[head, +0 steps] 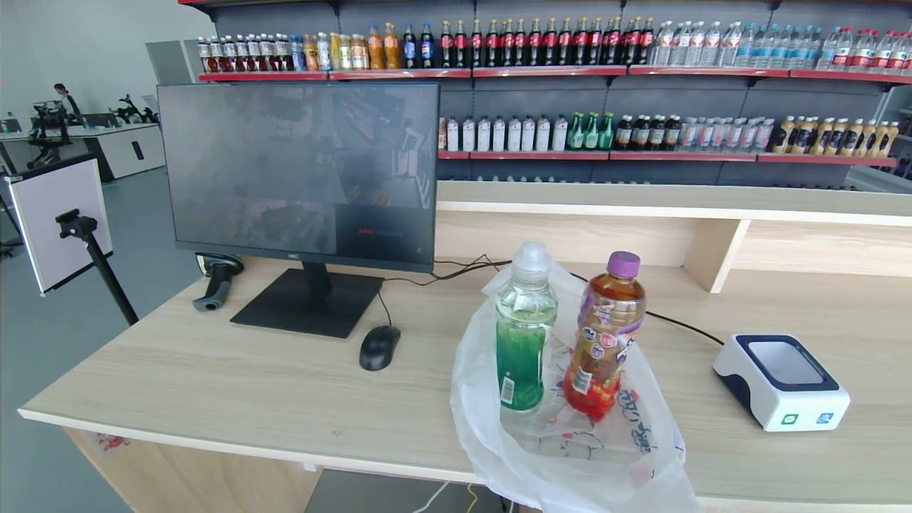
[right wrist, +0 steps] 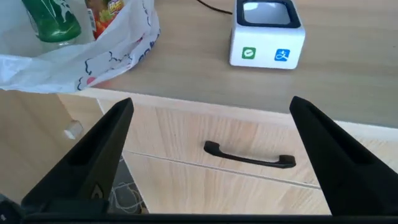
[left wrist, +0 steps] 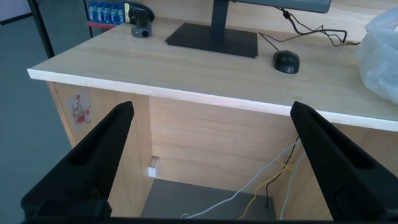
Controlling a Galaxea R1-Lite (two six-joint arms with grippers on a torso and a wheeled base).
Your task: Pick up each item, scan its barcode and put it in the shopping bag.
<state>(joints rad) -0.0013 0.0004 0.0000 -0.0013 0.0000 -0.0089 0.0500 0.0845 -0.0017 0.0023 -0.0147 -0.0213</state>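
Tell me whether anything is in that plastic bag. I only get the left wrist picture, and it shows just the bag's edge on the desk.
Observer: Yes. Two bottles stand upright in the open bag: a green bottle and a bottle with a purple cap.
Operator: Is there something to scan them with?
Observer: A white and dark blue scanner box sits on the desk, on the robot's right of the bag and apart from it.
Operator: And the other hand?
Observer: The right hand is open and empty, in front of the desk edge, facing a drawer with a black handle.
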